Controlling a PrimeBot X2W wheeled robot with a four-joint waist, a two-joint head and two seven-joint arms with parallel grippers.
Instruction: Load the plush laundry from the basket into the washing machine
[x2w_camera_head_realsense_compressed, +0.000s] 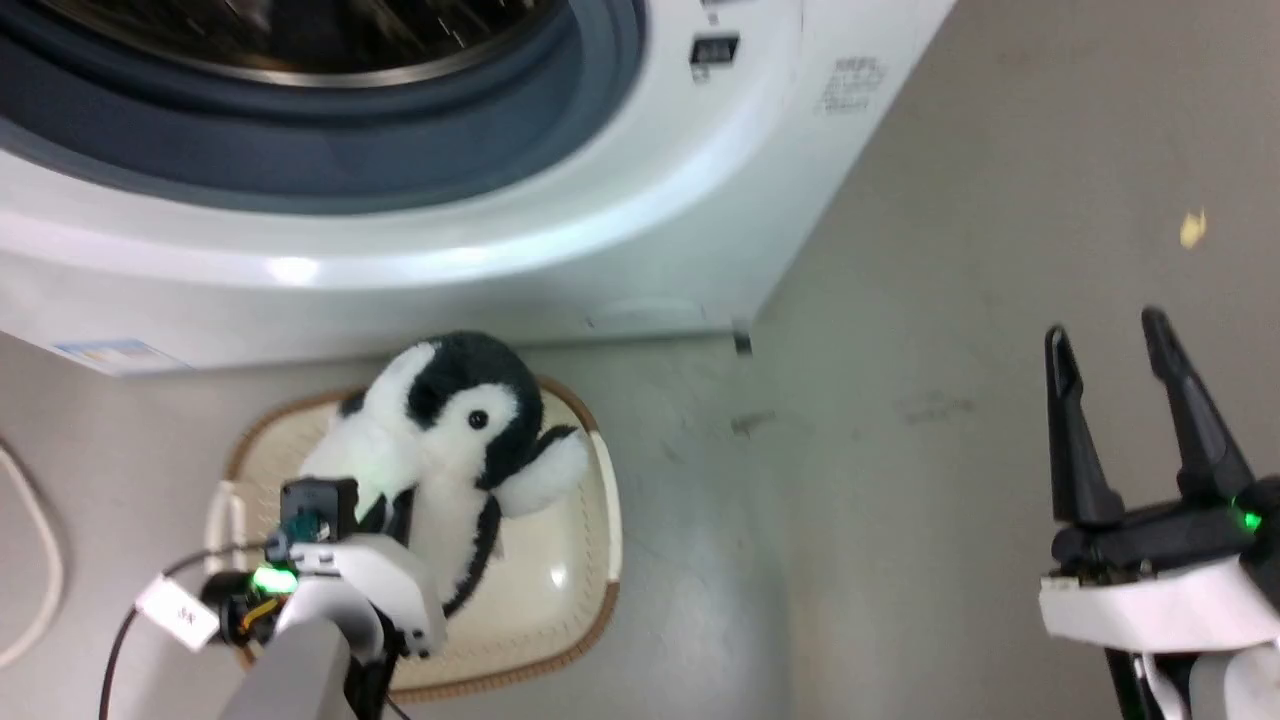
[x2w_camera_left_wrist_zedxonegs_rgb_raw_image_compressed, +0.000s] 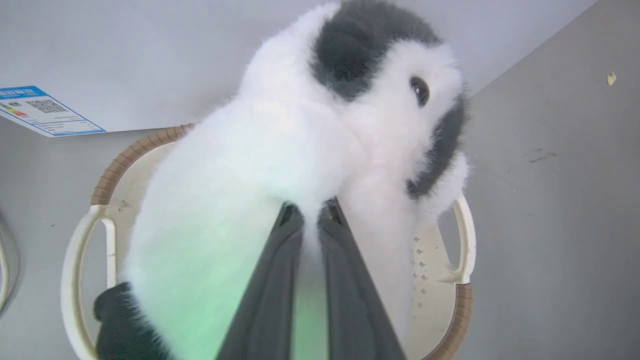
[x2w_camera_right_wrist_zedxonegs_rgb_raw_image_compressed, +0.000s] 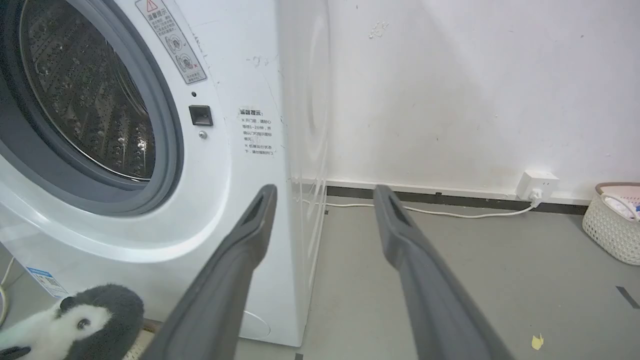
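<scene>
There is one fluffy black-and-white toy (x2w_camera_head_realsense_compressed: 450, 420) and one big white washing machine (x2w_camera_head_realsense_compressed: 450, 270). There are two baskets: one cream plastic basket (x2w_camera_head_realsense_compressed: 560, 580) and one white holey basket (x2w_camera_right_wrist_zedxonegs_rgb_raw_image_compressed: 607, 235).

The fluffy white-and-black plush toy (x2w_camera_left_wrist_zedxonegs_rgb_raw_image_compressed: 280, 165) hides most of the cream perforated plastic basket (x2w_camera_left_wrist_zedxonegs_rgb_raw_image_compressed: 465, 240) beneath it and buries the dark fingertips (x2w_camera_left_wrist_zedxonegs_rgb_raw_image_compressed: 292, 220) of the left gripper (x2w_camera_left_wrist_zedxonegs_rgb_raw_image_compressed: 311, 212) in fur. Print on the blue-edged label (x2w_camera_left_wrist_zedxonegs_rgb_raw_image_compressed: 40, 111) beyond the toy is illegible.

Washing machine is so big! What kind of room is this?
Probably a laundry room: a front-loading washer stands on a bare grey floor, a basket and a toy are right before it, and a second basket waits near a wall socket.
</scene>
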